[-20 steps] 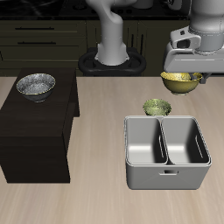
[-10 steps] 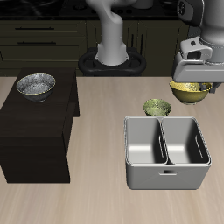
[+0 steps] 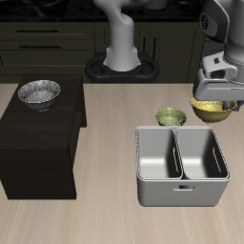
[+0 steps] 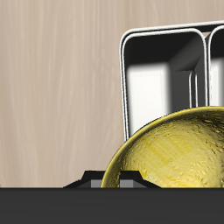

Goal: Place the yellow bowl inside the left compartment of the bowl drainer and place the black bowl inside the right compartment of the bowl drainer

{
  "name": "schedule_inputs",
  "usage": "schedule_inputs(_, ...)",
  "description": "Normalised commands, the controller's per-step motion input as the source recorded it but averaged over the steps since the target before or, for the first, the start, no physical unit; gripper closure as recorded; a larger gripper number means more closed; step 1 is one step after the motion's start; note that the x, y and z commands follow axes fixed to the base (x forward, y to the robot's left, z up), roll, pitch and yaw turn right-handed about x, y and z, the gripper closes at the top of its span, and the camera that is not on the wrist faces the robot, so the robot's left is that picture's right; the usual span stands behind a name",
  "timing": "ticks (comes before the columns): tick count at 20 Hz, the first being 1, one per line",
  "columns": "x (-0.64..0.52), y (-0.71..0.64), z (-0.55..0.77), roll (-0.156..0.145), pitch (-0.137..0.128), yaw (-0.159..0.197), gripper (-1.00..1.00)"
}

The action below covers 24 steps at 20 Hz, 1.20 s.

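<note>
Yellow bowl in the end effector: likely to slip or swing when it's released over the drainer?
The yellow bowl looks glossy, so its rim may slide under a light pinch. It seems rigid and holds its round shape in the end effector. Its rounded underside could rock on landing in the bowl drainer.

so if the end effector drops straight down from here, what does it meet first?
Probably the bowl drainer's back rim or the table just behind it. The end effector, holding the yellow bowl, hangs near that edge; depth is unclear.
</note>
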Motion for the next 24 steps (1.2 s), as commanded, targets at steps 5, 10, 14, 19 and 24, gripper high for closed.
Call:
schedule_inputs(5, 0.01, 0.04, -0.06, 0.006, 0.007, -0.01, 1.0)
schedule_inputs(10, 0.04, -0.03, -0.12, -0.004, 0.016, -0.012, 1.0)
schedule_inputs(14, 0.05, -0.06, -0.15, -0.022, 0.011, 0.005, 1.0)
schedule_inputs(19, 0.04, -0.02, -0.15, -0.013, 0.016, 0.006, 1.0)
schedule_inputs(24, 0.04, -0.01, -0.17, -0.006, 0.02, 0.003, 1.0)
